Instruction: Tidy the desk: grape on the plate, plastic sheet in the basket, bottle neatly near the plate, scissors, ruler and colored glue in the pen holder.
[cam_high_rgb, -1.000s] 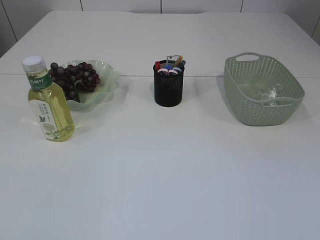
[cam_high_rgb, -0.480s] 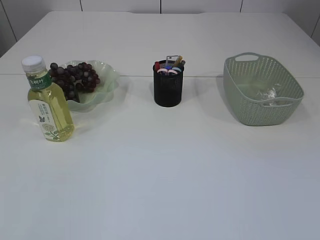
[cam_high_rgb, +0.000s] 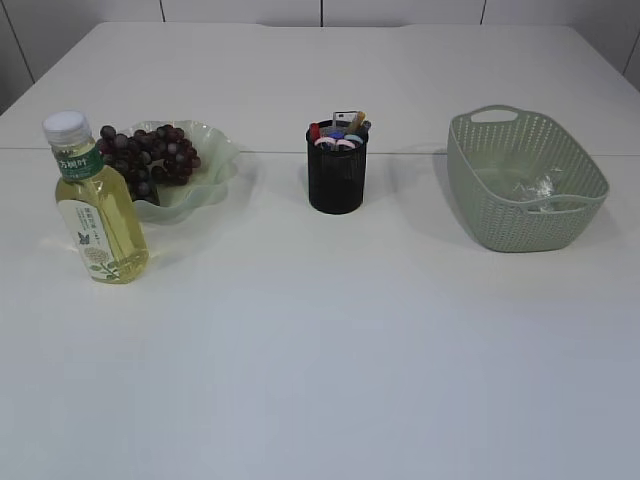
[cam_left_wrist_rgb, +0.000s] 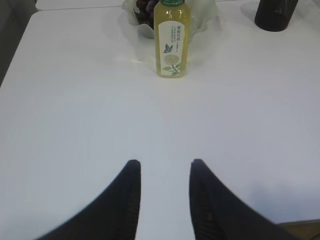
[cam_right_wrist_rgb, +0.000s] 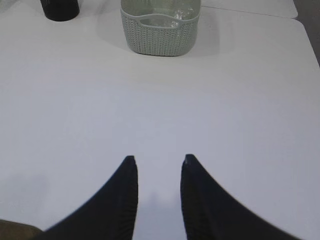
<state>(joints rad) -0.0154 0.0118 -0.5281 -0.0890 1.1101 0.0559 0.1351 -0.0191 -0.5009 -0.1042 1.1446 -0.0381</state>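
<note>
Both arms hang high over the bare table, left tool (cam_left_wrist_rgb: 162, 172) and right tool (cam_right_wrist_rgb: 157, 167) narrowly parted, holding nothing.

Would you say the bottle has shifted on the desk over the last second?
No. The bottle stands at the same spot in front of the plate, left of the pen holder.

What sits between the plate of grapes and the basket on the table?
The pen holder, stuffed with stationery, stands between the plate and the basket in the exterior view; bare table either side.
</note>
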